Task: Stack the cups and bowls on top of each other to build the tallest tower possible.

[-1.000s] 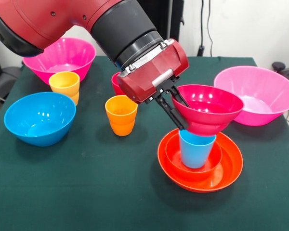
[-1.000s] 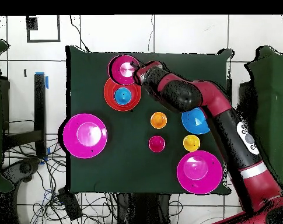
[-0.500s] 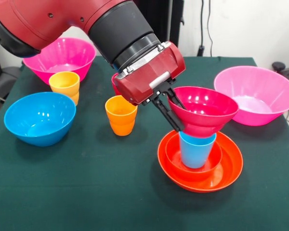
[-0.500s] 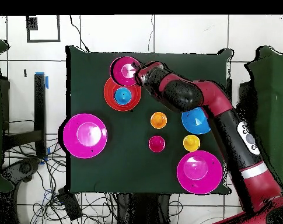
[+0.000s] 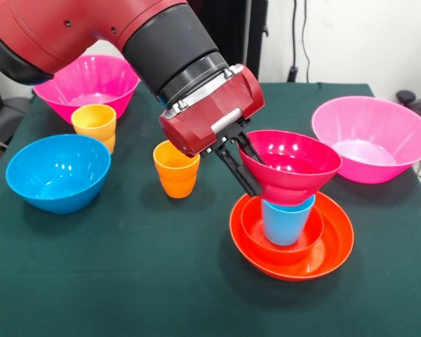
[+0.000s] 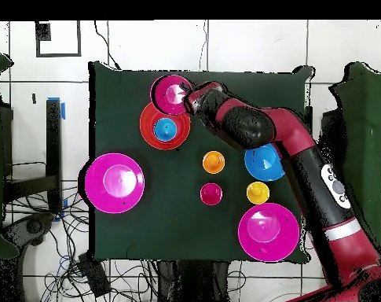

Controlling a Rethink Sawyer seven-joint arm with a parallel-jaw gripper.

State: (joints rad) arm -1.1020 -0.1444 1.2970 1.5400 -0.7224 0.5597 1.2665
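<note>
My gripper is shut on the near-left rim of the small crimson bowl, one finger inside and one outside. The bowl hangs tilted, its base off to the near side of the blue cup. That cup stands upright in a small orange bowl, which is nested in the wide shallow orange bowl. From overhead the crimson bowl sits a little off the blue cup, with the gripper beside it. An orange cup, a yellow cup and a red cup stand apart.
A blue bowl sits at the left of the front view. One large pink bowl is at the back left, another at the right. My arm crosses over the blue bowl in the overhead view.
My gripper has carried the crimson bowl leftward in the front view and slightly lower. Nothing else has moved.
</note>
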